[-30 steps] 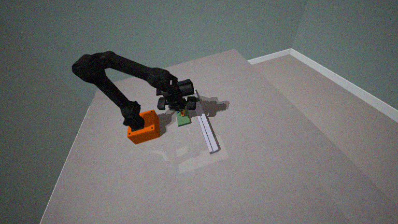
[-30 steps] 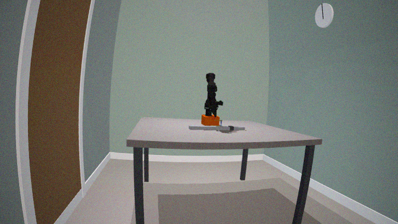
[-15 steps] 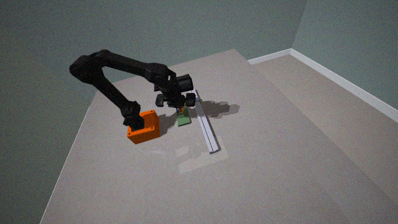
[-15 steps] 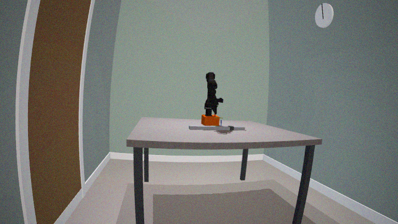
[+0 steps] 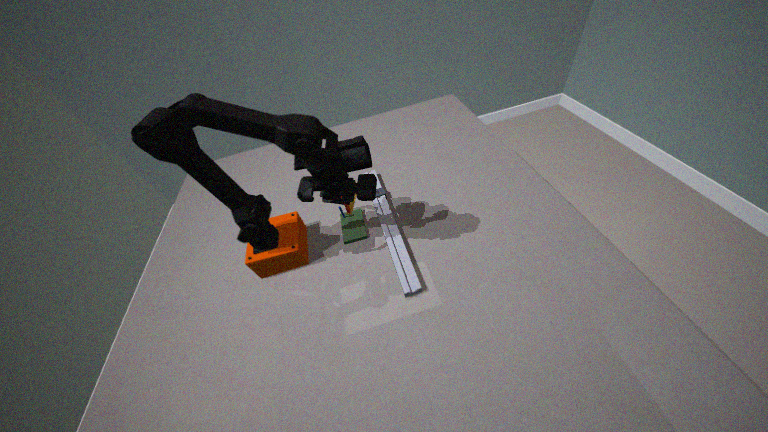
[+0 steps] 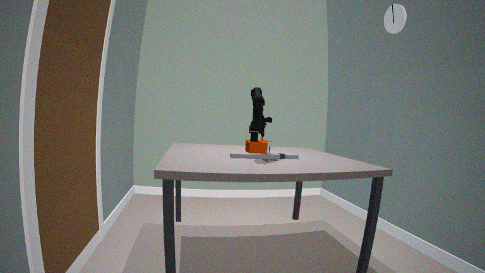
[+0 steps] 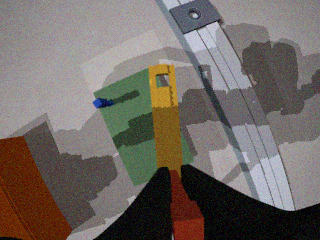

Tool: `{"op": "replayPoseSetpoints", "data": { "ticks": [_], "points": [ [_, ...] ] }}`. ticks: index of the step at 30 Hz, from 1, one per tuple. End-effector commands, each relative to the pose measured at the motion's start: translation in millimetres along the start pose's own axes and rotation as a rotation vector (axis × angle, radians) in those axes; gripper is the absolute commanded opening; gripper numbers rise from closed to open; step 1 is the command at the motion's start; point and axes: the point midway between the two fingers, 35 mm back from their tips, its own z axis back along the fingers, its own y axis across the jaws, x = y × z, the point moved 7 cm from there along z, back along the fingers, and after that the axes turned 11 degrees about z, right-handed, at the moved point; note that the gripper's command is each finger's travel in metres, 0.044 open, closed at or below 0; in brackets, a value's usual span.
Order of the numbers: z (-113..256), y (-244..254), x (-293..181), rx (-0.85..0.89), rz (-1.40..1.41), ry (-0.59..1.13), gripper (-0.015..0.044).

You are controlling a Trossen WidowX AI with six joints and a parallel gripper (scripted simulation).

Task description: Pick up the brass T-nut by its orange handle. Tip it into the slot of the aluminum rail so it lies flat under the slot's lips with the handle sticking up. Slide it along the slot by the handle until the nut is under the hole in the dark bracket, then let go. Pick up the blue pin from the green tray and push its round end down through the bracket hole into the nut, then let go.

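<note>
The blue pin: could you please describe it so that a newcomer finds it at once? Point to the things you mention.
Beside the long aluminum rail (image 5: 403,260) (image 6: 246,155) (image 7: 260,145) lies a green tray (image 5: 354,230) (image 7: 127,165). At the tray's edge stands the blue pin (image 5: 342,211) (image 6: 269,149) (image 7: 102,103), small and thin, the only blue thing here, unlike the brass T-nut (image 5: 352,202) (image 6: 267,141) (image 7: 166,130).

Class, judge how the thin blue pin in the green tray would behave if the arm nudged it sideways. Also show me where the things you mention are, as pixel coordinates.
The thin blue pin (image 5: 342,211) (image 6: 269,150) (image 7: 102,103) would probably tip, standing tall and narrow. It looks stiff, its sides straight. Once down, its slim shape might let it roll.
</note>
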Motion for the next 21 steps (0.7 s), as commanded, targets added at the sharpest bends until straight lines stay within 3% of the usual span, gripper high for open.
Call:
{"op": "replayPoseSetpoints", "data": {
  "ticks": [1,21],
  "points": [
    [2.5,-4.9,-1.9,0.001,0.014,0.003,-0.015],
    [10.4,-32.2,-18.3,0.011,0.032,-0.007,-0.015]
  ]
}}
